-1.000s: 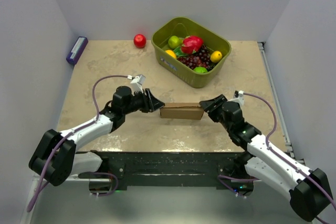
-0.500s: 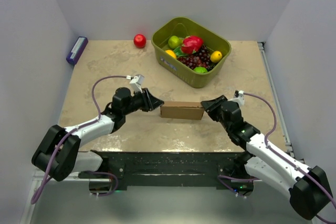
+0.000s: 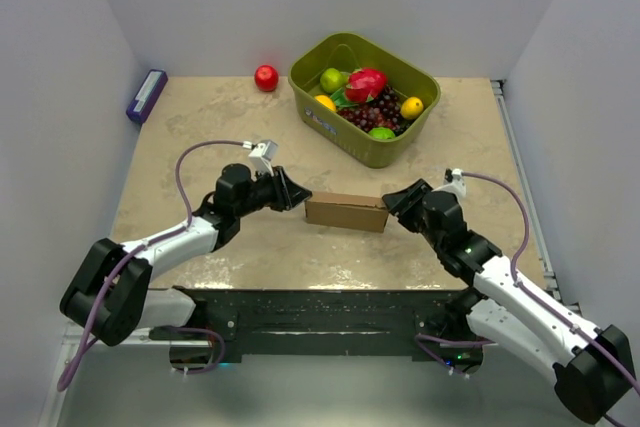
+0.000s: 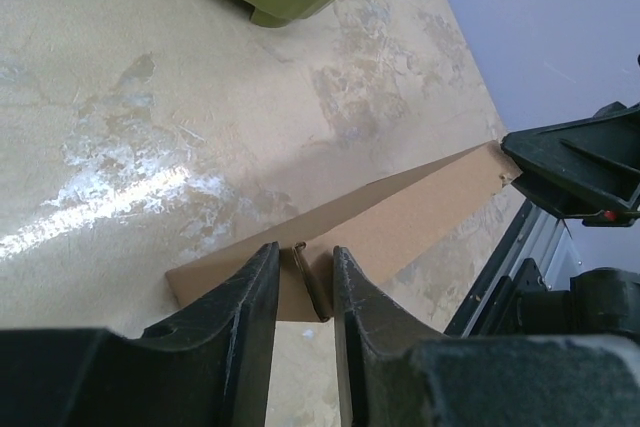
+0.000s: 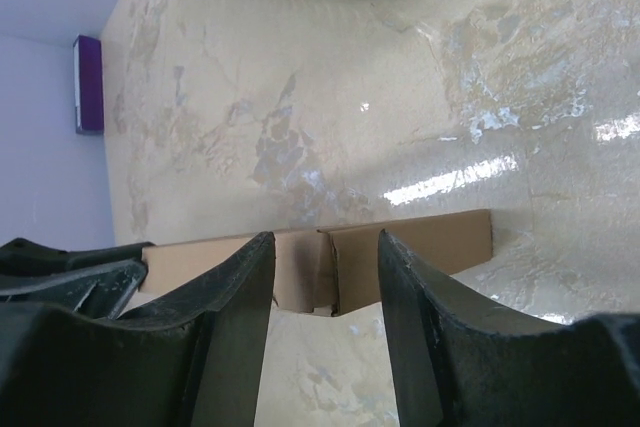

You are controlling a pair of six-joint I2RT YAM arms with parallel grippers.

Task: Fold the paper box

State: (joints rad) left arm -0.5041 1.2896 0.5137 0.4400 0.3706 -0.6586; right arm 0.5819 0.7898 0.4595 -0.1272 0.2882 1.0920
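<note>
Evidently the paper box (image 3: 346, 211) is light, thin cardboard. It should hinge readily at its creases, dent under a hard pinch, and skate over the glossy bench (image 3: 200, 127) if pushed from one end only. It lies mid-bench, near the green fruit basket (image 3: 350, 142) but apart from it, between both claws. The left claw (image 4: 305, 257) stands narrowly parted astride a small end flap. The right claw (image 5: 325, 247) gapes wider around the opposite end. Only the left clamps. The end flaps, close to the creases, look the best hold.

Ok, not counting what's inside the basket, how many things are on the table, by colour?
Brown: 1, the paper box
Green: 1, the basket
Red: 1, the ball
Purple: 1, the block
Total: 4
</note>
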